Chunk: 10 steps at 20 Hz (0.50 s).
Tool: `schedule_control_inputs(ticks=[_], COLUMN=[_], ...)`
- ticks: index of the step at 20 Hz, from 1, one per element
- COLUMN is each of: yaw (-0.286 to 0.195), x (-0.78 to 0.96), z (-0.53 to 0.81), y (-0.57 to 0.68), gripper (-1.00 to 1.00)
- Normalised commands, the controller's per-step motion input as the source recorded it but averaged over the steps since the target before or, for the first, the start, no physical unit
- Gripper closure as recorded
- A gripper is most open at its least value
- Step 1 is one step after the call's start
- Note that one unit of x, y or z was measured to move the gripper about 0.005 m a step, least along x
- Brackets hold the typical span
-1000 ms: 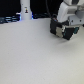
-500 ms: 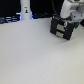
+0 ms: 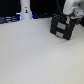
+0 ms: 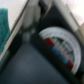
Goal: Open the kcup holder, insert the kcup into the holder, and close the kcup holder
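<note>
A white-and-grey robot arm is reaching down over the black drawer box at the far end of a pale table, toward the exterior view's right. The gripper is sitting at the box's top edge, on the side toward the exterior view's right, and its fingers are merging with the dark casing in the blurred frame, so it cannot be told how wide they are standing or whether they are holding anything. Two small pale handles are showing on the box's front, one above the other. A white bottle-shaped object with a dark mark is standing well apart from the box, toward the exterior view's left, against a dark backdrop with a bluish glow beside it. The broad stretch of table in front is lying between the camera and the box. The wrist view is showing a round, white-rimmed pod with a red and blue label, sitting inside a black compartment, with a pale slanted edge and a patch of green at one corner.
</note>
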Motion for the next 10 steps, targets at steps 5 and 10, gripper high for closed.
schedule_control_inputs(ticks=[5,10], yaw=[0.001,0.012], x=[0.01,0.04], z=[0.10,0.03], y=[0.04,-0.01], gripper=[-1.00,-1.00])
